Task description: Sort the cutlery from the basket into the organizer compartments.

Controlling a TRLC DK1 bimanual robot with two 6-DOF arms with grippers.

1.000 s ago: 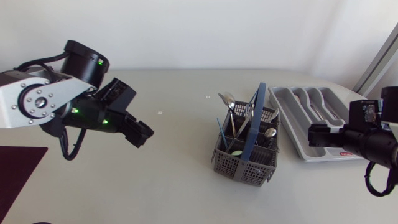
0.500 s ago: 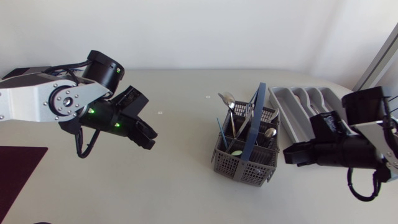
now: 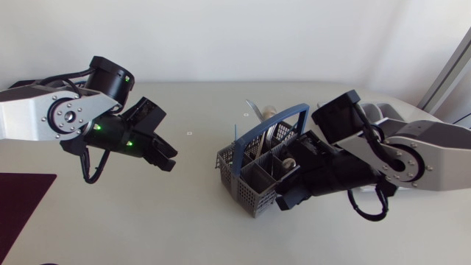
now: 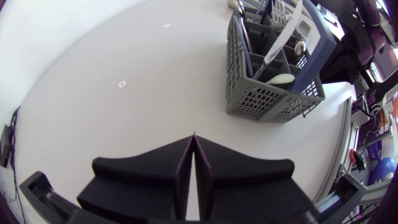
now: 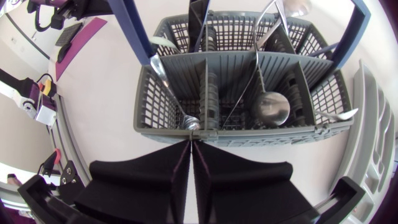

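Several slim, stiff, slippery steel spoons (image 5: 271, 107) stood in the light basket (image 5: 168, 106) just ahead of the right claw (image 5: 193, 144), pressed together and empty; a bare handle's middle seemed the surest hold.

One basket (image 3: 246, 188); two grippers: left gripper (image 3: 168, 158), right gripper (image 3: 283, 202); cutlery count unclear.

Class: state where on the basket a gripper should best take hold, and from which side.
Probably the top of the blue handle, coming down from above: it arches clear over the middle of the grey basket, and the strap looks narrow enough to pinch across.
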